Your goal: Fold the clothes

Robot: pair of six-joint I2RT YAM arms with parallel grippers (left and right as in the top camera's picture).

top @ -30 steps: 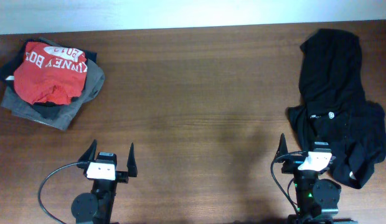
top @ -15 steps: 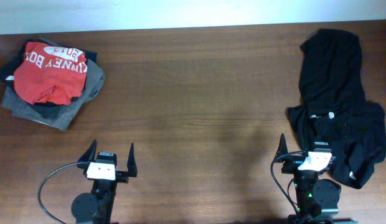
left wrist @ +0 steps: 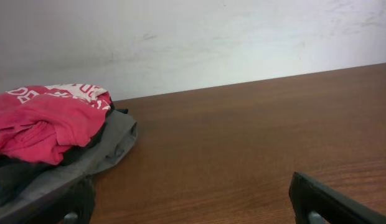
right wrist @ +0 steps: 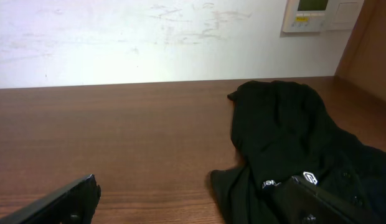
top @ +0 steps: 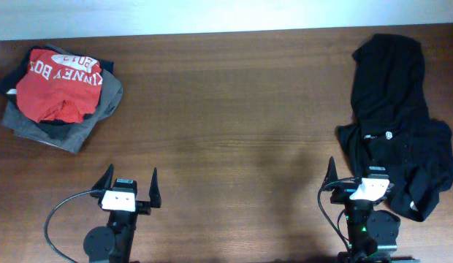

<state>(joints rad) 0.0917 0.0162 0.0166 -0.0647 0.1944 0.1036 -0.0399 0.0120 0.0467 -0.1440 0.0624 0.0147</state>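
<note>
The clothes [top: 391, 109] are a black top lying crumpled at the table's right side, with a small white mark [top: 387, 135] near its middle. In the right wrist view the black top [right wrist: 286, 137] fills the right half, and its near hem reaches toward my right finger [right wrist: 317, 202]. My right gripper [top: 356, 174] stands open at the front right, just short of the cloth's near left edge, holding nothing. My left gripper [top: 131, 177] stands open at the front left over bare wood, far from the black top. In the left wrist view the left gripper [left wrist: 196, 208] has only table between its fingers.
A pile with a red T-shirt [top: 58, 84] with white lettering on a grey garment [top: 99, 117] lies at the back left, also in the left wrist view as the red T-shirt [left wrist: 43, 121]. A white wall [right wrist: 149, 37] runs behind the table's far edge.
</note>
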